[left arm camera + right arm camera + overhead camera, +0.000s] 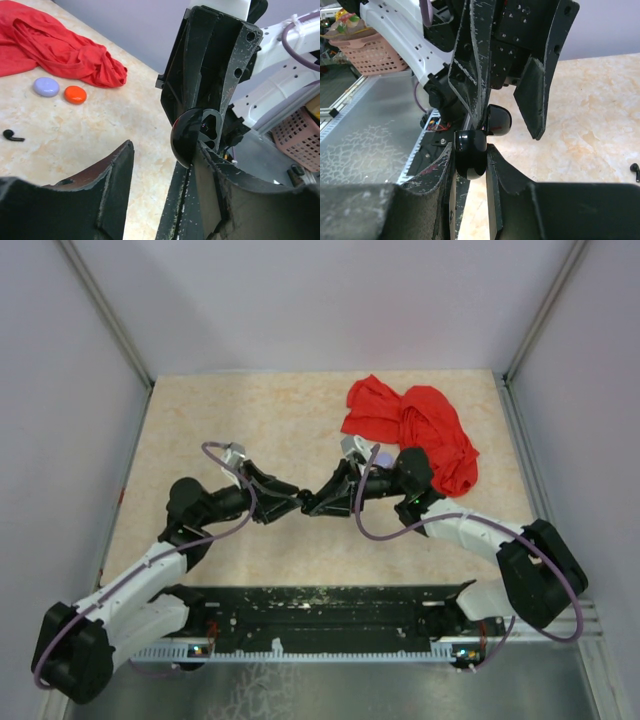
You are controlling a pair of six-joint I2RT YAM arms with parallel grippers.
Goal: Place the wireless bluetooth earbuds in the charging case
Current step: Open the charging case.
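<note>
The case (186,135) is off the tabletop (100,130), held up between your two arms where they meet in mid-table. It looks hinged open: you see two rounded black halves in the right wrist view, and a dark cavity with a faint reddish glint in the left wrist view. You cannot tell whether anything sits in that cavity. One earbud (12,135) lies loose on the tabletop, well apart from the case and near the lavender disc (46,86) and the orange disc (75,94), which lie just beside each other.

Your right tool (470,150) is clamped on the lower half of the case, a finger pressed to each side. Your left tool (165,148) has its fingers spread apart. One fingertip touches the case's edge and the other stands clear of it.

The tabletop is pale beige with a mottled stone look. A crumpled red cloth (60,50) lies toward the far right, just behind the two discs. Plain grey walls close in the far side and both flanks. Past the near edge you can see a metal sheet (370,130) and a pink basket (300,137).
</note>
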